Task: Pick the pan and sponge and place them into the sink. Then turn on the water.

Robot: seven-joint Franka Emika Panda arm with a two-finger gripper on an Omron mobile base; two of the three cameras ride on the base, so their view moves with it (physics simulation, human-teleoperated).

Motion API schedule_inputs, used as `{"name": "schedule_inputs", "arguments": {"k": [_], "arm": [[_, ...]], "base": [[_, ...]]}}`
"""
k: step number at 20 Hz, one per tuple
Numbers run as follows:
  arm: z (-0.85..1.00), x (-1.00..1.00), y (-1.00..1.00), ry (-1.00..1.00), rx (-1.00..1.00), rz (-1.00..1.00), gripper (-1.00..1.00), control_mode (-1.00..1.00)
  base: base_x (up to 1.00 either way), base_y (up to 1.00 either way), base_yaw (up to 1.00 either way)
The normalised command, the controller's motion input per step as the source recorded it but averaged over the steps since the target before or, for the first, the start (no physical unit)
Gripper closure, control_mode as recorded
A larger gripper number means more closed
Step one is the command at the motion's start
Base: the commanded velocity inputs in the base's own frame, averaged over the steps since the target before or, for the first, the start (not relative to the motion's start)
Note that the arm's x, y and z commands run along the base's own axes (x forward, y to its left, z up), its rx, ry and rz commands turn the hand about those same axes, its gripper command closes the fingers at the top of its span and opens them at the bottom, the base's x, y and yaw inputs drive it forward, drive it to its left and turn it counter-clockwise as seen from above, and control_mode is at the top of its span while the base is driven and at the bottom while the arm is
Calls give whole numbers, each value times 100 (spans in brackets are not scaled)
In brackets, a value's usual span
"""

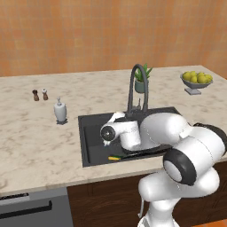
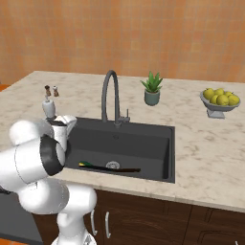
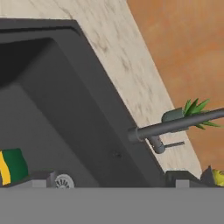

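The sink is a dark grey basin set in the marble counter. The black pan lies low in the sink by its front wall, partly hidden by my arm. Beside it rests the sponge, yellow with a green top. My gripper hovers open over the sink's left part, holding nothing. Behind the basin the arched faucet stands; no water is in view at it.
A white soap dispenser and two small shakers stand left of the sink. A potted plant sits behind it. To the right is a bowl of lemons.
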Motion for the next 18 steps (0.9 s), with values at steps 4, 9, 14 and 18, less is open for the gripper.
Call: {"name": "schedule_inputs", "arguments": {"k": [4,9,14,18], "arm": [[89,-62,26,-18,0,-5,-100,-100],[75,-85,-9,-51,11,-4,-100,-100],[80,-73,-32,-38,20,-5,-100,-100],[86,-52,-60,-12,31,-4,-100,-100]], "base": [[0,0,0],[0,0,0],[0,0,0],[0,0,0]]}}
